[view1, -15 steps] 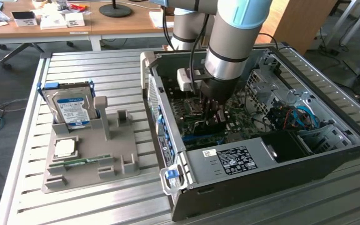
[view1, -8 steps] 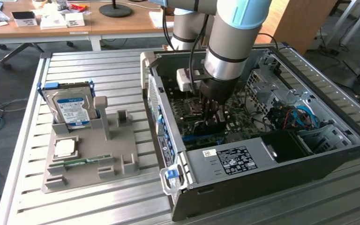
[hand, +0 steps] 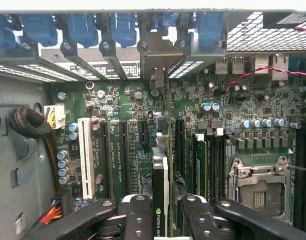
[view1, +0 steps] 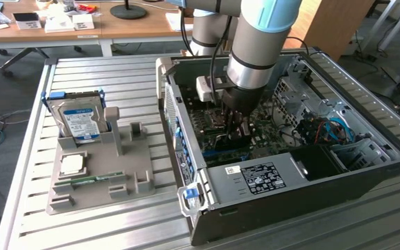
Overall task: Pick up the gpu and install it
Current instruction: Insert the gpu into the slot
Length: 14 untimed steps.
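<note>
Nearest the wrist camera: the two black fingers [hand: 137, 220] of the gripper [hand: 161, 220], pinching the gpu [hand: 160, 195] edge-on between them. Card held upright, thin edge toward the lens, a green logo visible on its near edge. Its silver end bracket [hand: 156, 57] stands at the case's rear slot openings, beside the blue slot clips [hand: 125, 27].

Beneath and around the card: green motherboard [hand: 127, 125] with a white expansion slot [hand: 85, 155], several black slots alongside, and an empty CPU socket [hand: 258, 187] with metal frame. Whether the card's connector edge is seated in a slot cannot be told.

Exterior view: the arm [view1: 255, 47] reaches straight down into the open computer case [view1: 290, 156], which lies on its side on the slatted metal table [view1: 96, 73]. The gripper [view1: 233, 122] is low inside the case, over the motherboard. Power supply [view1: 259, 177] with label sits at the case's near end.

On the exterior view's left, well apart from the case: a grey parts holder [view1: 102, 172] carrying a hard drive [view1: 78, 122] standing upright and a memory stick [view1: 89, 179] standing on its long edge.
</note>
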{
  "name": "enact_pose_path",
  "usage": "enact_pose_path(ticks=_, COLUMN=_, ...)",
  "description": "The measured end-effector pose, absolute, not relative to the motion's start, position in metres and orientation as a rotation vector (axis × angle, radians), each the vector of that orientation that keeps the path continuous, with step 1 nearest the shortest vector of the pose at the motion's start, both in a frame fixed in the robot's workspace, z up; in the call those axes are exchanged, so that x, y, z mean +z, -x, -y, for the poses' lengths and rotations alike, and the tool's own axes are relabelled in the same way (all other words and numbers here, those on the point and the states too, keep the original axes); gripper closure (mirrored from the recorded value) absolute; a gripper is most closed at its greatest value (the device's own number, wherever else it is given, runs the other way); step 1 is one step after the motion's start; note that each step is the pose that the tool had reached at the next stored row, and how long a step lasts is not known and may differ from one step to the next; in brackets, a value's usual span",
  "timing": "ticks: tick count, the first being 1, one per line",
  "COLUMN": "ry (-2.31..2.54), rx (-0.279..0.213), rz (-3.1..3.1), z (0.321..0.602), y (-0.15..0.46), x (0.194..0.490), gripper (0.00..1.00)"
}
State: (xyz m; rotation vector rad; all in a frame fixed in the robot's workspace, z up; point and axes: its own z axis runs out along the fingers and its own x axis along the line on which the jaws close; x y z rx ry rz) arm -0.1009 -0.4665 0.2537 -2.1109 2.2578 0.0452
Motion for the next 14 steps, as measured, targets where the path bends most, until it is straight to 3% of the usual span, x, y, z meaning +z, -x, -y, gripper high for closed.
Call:
enact_pose_path(ticks=6, ry=2.11, rx=0.046, rz=-2.258, z=0.4664, y=0.1011, x=0.2533, gripper=0.72)
enact_pose_path(ticks=7, ry=2.11, rx=0.045, rz=-2.258, z=0.4664, y=0.101, x=0.2535, gripper=0.66)
enact_pose_path(ticks=14, ry=2.111, rx=0.045, rz=-2.258, z=0.4665, y=0.1009, x=0.2537, gripper=0.66)
